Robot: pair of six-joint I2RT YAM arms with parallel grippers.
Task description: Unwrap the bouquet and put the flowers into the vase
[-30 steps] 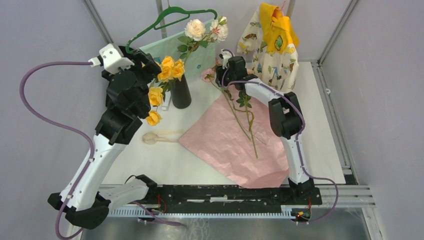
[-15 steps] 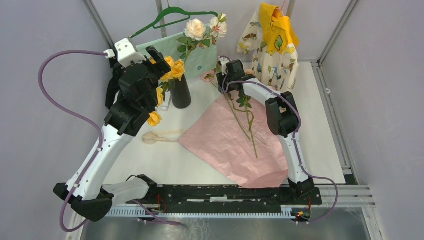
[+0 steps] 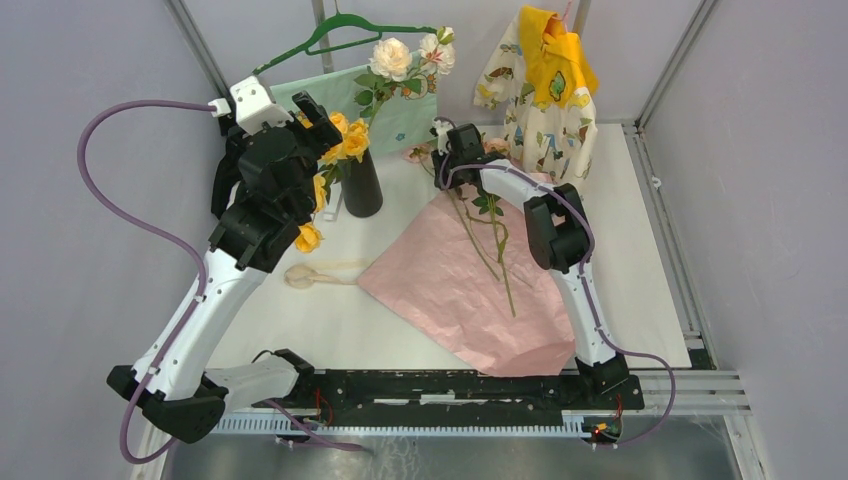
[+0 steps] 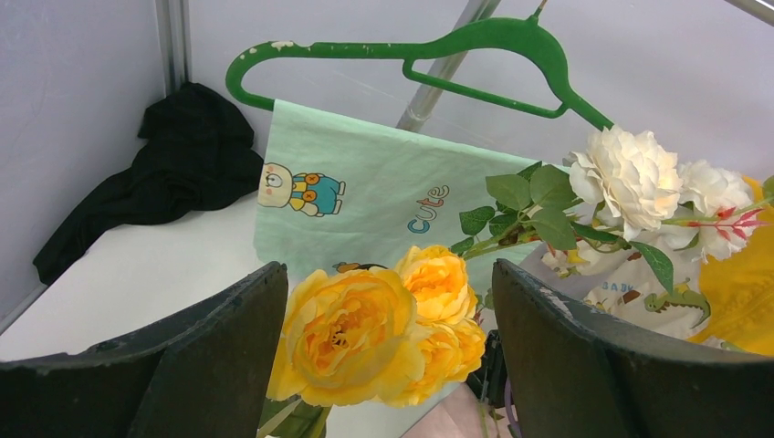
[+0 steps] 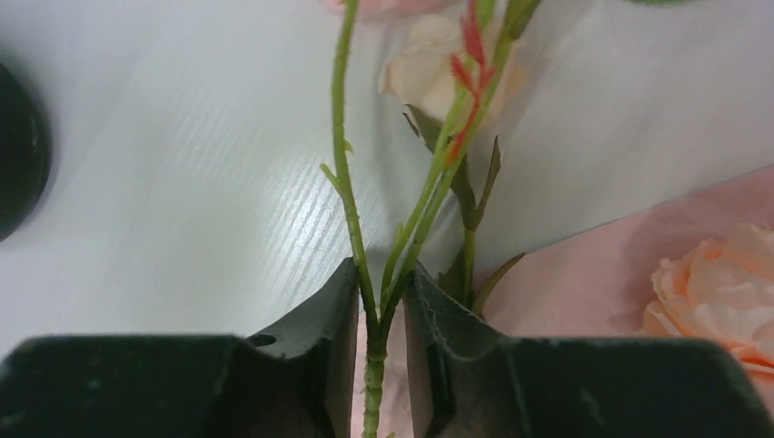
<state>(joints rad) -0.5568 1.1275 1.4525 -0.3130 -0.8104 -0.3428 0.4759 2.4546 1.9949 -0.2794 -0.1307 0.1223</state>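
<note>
The black vase [image 3: 362, 185] stands at the back left and holds yellow roses [image 3: 345, 138] and tall cream roses [image 3: 390, 58]. My left gripper [image 3: 318, 112] hovers open beside the yellow blooms; in the left wrist view the yellow roses [image 4: 365, 333] sit between its wide-apart fingers [image 4: 219, 356] without touching them. The pink wrapping paper [image 3: 460, 290] lies flat on the table with a long green flower stem [image 3: 490, 240] across it. My right gripper [image 3: 447, 160] is down at the paper's far corner. Its jaws [image 5: 381, 274] have drawn in on that stem [image 5: 374, 365], whose forked branches touch both fingertips.
A green hanger with a mint cloth [image 3: 400, 110] leans behind the vase. A child's yellow garment [image 3: 545, 90] hangs at the back right. A bundle of pale twine lies left of the paper. A black cloth bundle [image 4: 155, 173] sits in the back left corner. A pink rose [image 5: 721, 283] rests on the paper.
The left arm has shifted only slightly, keeping its open gripper beside the yellow roses. The right gripper's jaws have narrowed around the stem and the wrist has shifted slightly.
</note>
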